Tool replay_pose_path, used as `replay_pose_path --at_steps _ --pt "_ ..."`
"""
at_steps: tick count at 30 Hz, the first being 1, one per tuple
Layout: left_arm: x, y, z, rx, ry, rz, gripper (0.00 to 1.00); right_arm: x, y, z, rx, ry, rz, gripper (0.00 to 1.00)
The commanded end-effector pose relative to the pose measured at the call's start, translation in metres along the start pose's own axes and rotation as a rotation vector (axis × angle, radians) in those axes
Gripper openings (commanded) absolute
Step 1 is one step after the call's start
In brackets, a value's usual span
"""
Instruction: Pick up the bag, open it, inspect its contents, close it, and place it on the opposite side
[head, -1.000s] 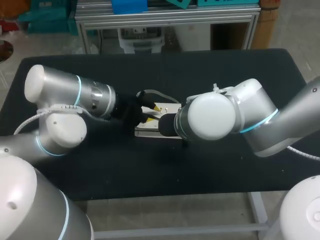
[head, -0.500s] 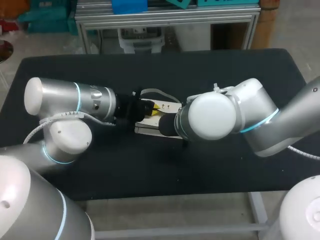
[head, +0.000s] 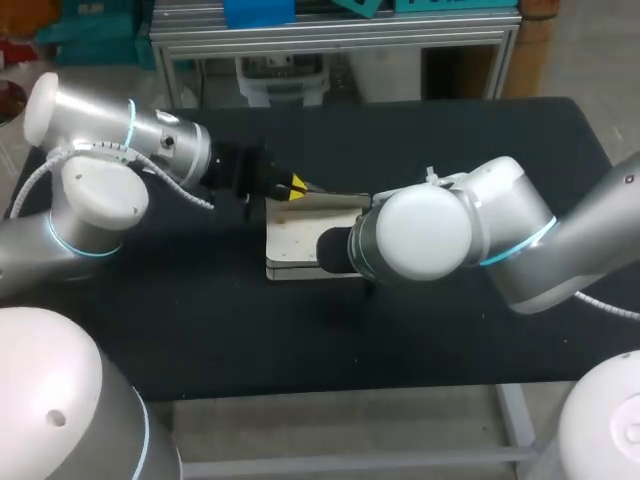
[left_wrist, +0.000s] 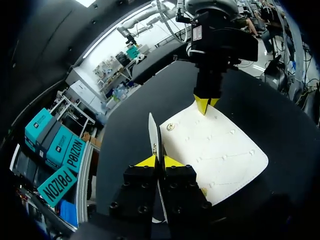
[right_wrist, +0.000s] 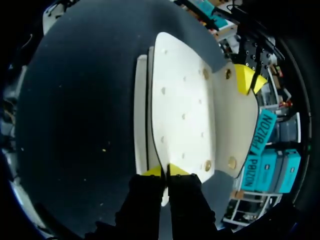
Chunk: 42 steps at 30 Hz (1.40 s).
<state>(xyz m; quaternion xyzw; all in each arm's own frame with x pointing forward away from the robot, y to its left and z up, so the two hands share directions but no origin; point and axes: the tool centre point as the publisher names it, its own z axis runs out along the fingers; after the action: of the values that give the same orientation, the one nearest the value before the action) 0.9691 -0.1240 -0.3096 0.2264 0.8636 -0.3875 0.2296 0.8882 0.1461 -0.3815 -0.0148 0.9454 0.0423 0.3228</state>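
Note:
A cream bag (head: 300, 245) lies flat in the middle of the black table (head: 450, 140). Its flap (head: 335, 200) stands raised along the far edge. My left gripper (head: 296, 187) is shut on that flap; in the left wrist view the thin flap (left_wrist: 154, 135) runs edge-on between the fingers of the left gripper (left_wrist: 159, 161). My right gripper (right_wrist: 166, 171) is shut on the near edge of the bag (right_wrist: 180, 110), with the opened flap (right_wrist: 237, 130) and the left gripper (right_wrist: 247, 79) beyond. In the head view the right arm's wrist hides the right gripper.
Bare black tabletop surrounds the bag on all sides. Both arms meet over the table's middle, the left one (head: 150, 150) from the far left and the right one (head: 480, 240) from the right.
My left gripper has shut on the flap and drawn it up and back toward the far left, so the bag's face now shows. The right arm has stayed put.

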Motion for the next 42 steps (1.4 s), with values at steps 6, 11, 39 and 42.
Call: replay_pose_path --at_steps 6,11,39,42 --pt "0.012 0.011 0.013 0.006 0.078 -0.007 0.73 0.002 -0.002 0.002 -0.003 -0.003 0.001 0.0" --pt "0.017 0.014 0.02 0.002 0.078 -0.007 0.73 0.002 -0.002 0.002 -0.003 -0.003 0.001 0.0" --pt "-0.009 0.04 0.052 -0.06 0.135 -0.109 0.2 0.002 -0.002 0.002 -0.003 -0.003 0.001 0.0" --pt "-0.009 0.04 0.052 -0.065 0.142 -0.113 0.0 0.002 -0.002 0.002 -0.003 -0.003 0.001 0.0"
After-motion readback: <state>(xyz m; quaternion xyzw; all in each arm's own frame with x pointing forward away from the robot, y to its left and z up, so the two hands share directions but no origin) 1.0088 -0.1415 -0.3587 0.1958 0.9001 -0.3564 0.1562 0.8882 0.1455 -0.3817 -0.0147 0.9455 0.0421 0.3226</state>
